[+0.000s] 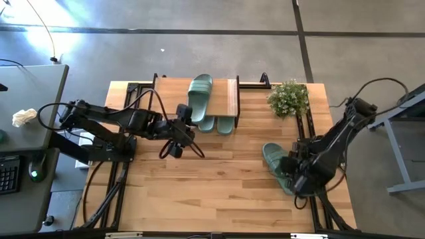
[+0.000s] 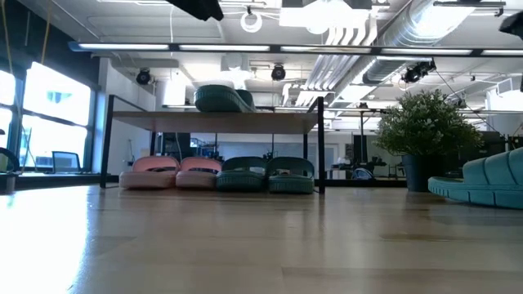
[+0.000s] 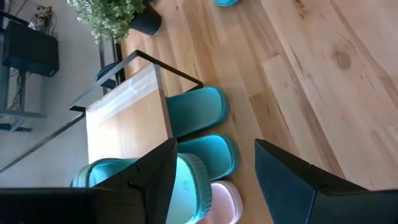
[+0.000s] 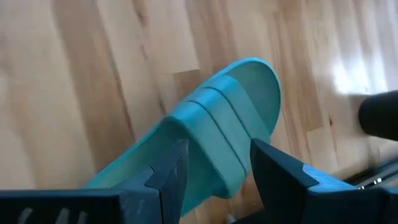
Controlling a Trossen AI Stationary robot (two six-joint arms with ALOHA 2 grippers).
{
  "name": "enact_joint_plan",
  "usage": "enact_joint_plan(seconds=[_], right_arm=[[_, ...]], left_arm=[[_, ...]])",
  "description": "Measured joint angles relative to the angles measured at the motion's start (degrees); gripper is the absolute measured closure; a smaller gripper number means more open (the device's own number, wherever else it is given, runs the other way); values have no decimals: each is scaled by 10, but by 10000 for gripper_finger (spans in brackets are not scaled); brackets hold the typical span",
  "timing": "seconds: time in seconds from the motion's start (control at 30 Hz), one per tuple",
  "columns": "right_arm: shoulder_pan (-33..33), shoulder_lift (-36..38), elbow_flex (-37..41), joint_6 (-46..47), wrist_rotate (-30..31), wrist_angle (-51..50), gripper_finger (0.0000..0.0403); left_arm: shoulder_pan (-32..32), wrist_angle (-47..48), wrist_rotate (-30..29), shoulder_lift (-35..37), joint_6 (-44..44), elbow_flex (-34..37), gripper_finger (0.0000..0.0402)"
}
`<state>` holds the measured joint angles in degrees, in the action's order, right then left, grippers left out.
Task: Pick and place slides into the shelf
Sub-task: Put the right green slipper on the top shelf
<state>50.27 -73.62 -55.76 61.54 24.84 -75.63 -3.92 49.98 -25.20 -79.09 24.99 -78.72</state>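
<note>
Last dark green ribbed-strap rubber slide [image 4: 217,146] lies on the big wooden table [image 1: 219,192], near its right edge, long axis running away from the shelf. Right gripper [image 4: 214,171] hangs directly over the strap, fingers spread, straddling it, arm folded low. Low plank-topped black-framed shelf [image 1: 229,93] well apart. Left gripper [image 1: 174,147] spread, empty, waits by the shelf.
</note>
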Motion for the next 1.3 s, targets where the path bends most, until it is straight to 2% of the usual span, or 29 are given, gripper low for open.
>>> enact_joint_plan(seconds=[0.1,0.3,0.73,1.0,1.13,1.3], right_arm=[[29,-30,21,36,17,1,238],[51,-79,65,60,12,16,238],[48,-127,109,56,22,57,238],[24,-135,139,105,33,66,240],[12,-135,139,105,58,68,271],[2,-135,139,105,66,70,351]], left_arm=[[1,0,4,0,0,0,204],[2,0,6,0,-12,0,204],[2,12,6,0,-30,0,204],[2,12,6,0,-33,0,204],[2,12,6,0,-43,0,204],[2,12,6,-1,-44,0,204]])
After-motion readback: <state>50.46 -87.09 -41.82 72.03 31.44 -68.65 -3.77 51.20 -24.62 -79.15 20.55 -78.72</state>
